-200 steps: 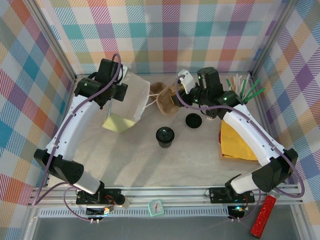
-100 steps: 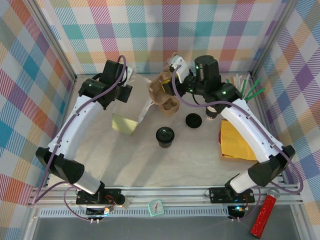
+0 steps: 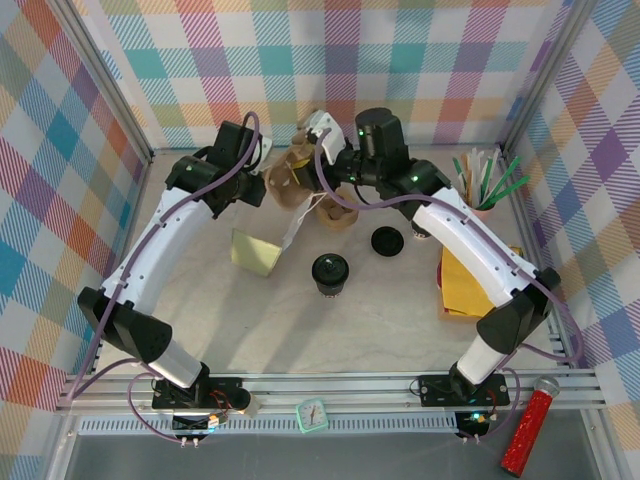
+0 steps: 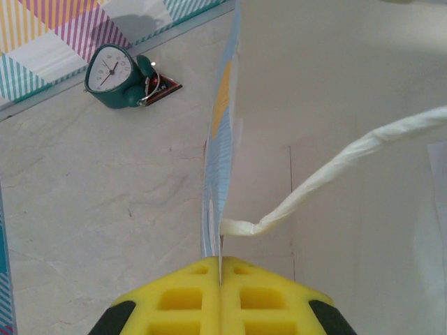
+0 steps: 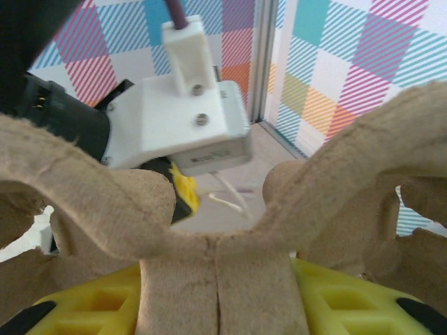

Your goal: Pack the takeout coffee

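The takeout coffee, a small dark cup with a black lid, stands alone mid-table, apart from both grippers. At the back, my left gripper is shut on the top edge of the white paper bag, which hangs nearly flat below it. In the left wrist view the yellow fingers pinch the thin bag edge, and a twisted paper handle trails off to the right. My right gripper is part open on a brown pulp cup carrier, held up close to the left gripper. That carrier sits between the right fingers.
A loose black lid lies right of the coffee. A pink cup of sticks is at the back right, and a yellow cloth lies under the right arm. A small clock sits on the front rail.
The right arm lifted the pulp carrier and swung it left toward the left gripper. The left gripper shifted right, and the bag turned from spread wide to nearly flat.
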Controlling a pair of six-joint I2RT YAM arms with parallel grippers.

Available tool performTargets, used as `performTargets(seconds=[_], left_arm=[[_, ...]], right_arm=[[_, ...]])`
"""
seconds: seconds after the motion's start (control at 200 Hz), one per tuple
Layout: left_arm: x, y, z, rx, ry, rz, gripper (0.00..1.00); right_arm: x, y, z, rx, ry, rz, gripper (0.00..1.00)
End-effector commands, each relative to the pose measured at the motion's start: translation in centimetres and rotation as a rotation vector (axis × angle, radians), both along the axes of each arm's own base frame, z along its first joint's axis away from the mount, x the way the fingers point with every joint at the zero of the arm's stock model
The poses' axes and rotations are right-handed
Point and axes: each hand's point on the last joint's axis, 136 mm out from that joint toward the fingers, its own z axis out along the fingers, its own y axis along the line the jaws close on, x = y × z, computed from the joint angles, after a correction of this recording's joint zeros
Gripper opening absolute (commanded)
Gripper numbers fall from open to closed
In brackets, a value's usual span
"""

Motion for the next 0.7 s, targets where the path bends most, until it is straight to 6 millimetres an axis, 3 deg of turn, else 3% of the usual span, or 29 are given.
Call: performTargets(seconds=[0.0,0.49,0.695], left_arm=[[-0.2,-0.6,0.0,-0.021,0.017,-0.008,0.01],[-0.1,-0.6,-0.4,-0.055,0.036,0.007,0.05],[0.0,0.1,0.6,-0.104,0.02,0.03,0.31]], right_arm=[[-1.0,1.1,-0.3,0.042,0.022,0.042,0.45],[-2.7,1.6,-6.2,0.004,0.133,0.059,0.44],[-2.6,1.5,-8.0,-0.019,0.183,0.038,0.44]])
